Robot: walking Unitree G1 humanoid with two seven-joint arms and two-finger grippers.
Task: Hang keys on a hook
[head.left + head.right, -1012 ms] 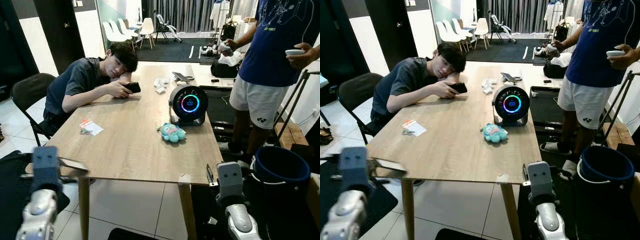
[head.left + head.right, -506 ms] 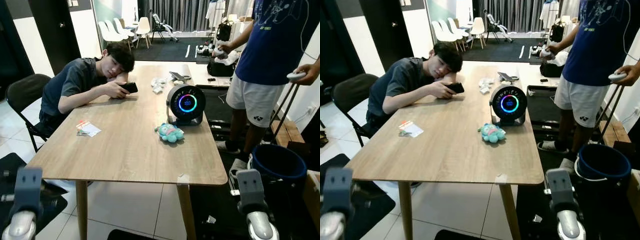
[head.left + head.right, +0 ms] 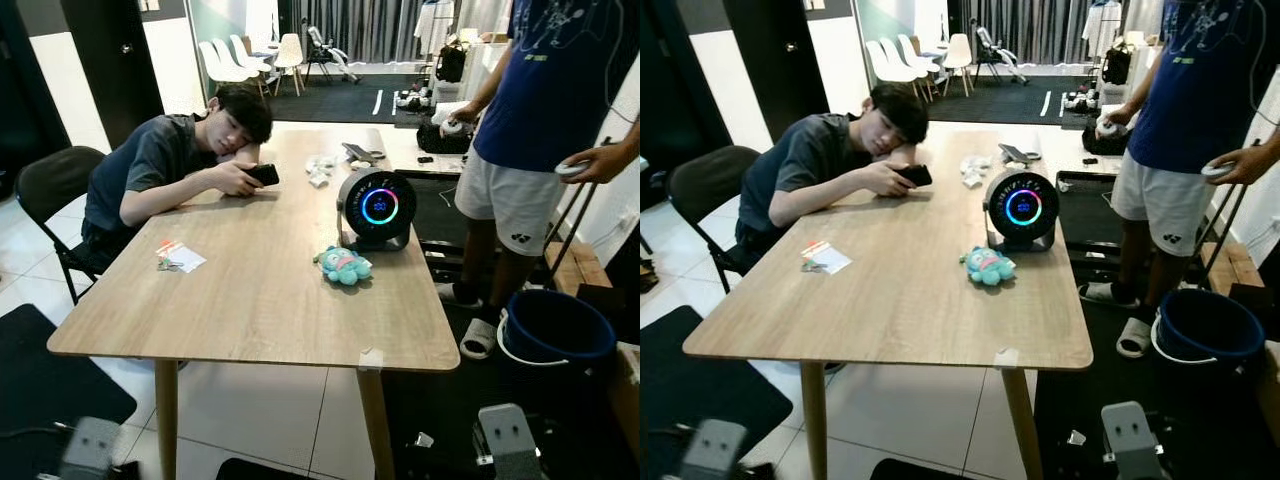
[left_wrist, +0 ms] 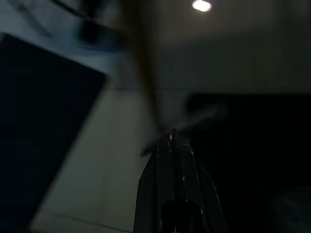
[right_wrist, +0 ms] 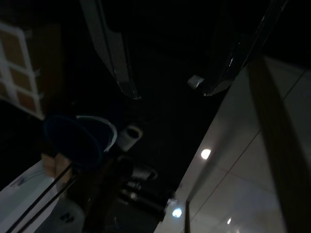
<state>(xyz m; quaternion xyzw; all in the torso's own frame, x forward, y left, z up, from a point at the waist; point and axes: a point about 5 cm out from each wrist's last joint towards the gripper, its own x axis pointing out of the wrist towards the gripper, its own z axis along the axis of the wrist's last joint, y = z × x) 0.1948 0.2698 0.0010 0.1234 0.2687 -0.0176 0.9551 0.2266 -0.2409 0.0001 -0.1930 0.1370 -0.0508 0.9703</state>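
Your keys [image 3: 170, 264] lie on the desk [image 3: 260, 300], left of the plush toy [image 3: 343, 266]. Left gripper [image 4: 173, 141] fingers clenched, right gripper [image 5: 170, 90] fingers released.

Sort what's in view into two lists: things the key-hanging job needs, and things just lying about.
For the job:
- keys, beside a white card on the table's left side
- no hook can be made out

Lying about:
- teal plush toy
- round fan with glowing ring
- blue bucket on the floor
- crumpled wrappers at the far end
- phone held by the seated person
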